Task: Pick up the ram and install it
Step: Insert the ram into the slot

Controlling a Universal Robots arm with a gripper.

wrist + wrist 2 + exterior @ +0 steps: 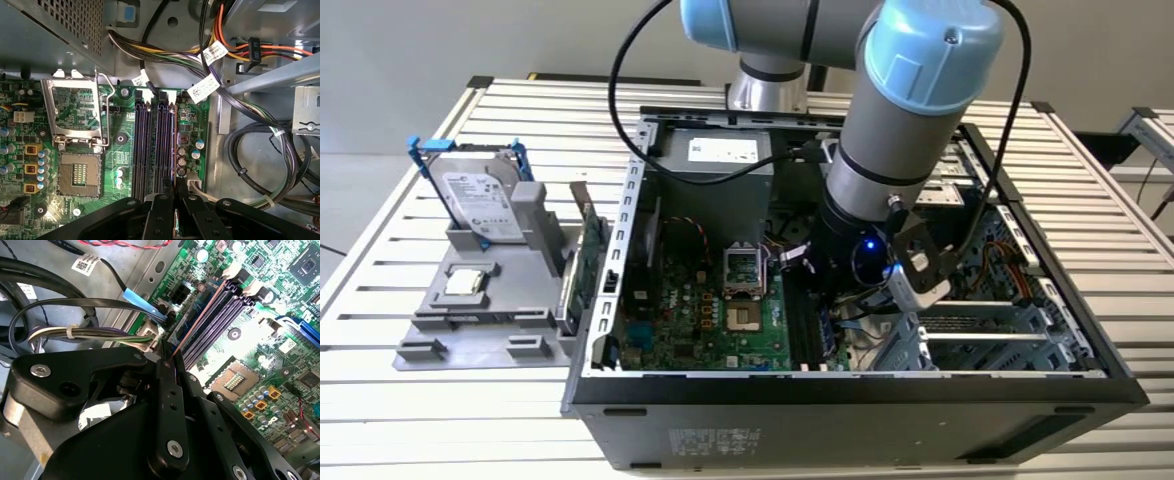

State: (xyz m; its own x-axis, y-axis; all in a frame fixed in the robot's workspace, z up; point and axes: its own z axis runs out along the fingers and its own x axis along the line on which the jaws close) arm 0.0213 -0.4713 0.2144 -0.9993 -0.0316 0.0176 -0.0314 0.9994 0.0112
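- the gripper (169, 371) is reaching down inside the open computer case (607, 385), and its jaws are pinching the ram (197, 320) by its upper edge, the stick showing edge-on as a thin line running out from between the fingers (167, 405).
- the ram is lying along the outermost of the dimm slots (172, 145), directly below the jaws; whether it is seated or only resting on the slot cannot be told.
- if the stick is sitting slightly skewed between the jaws, pressing down is likely to be binding one end in the slot while the other end is riding high.
- if the end latches (231, 271) are not fully open, the far end is risking jamming on them.
- the bundle of power cables (260, 165) is hanging just beside the jaws, so the gripper body is risking snagging it during any sideways correction.
- the row of capacitors (183, 155) is standing just beside the slot, and a lateral slip is likely to be knocking them.
- the open cpu socket (79, 175) is lying well apart from the jaws and is looking less exposed.
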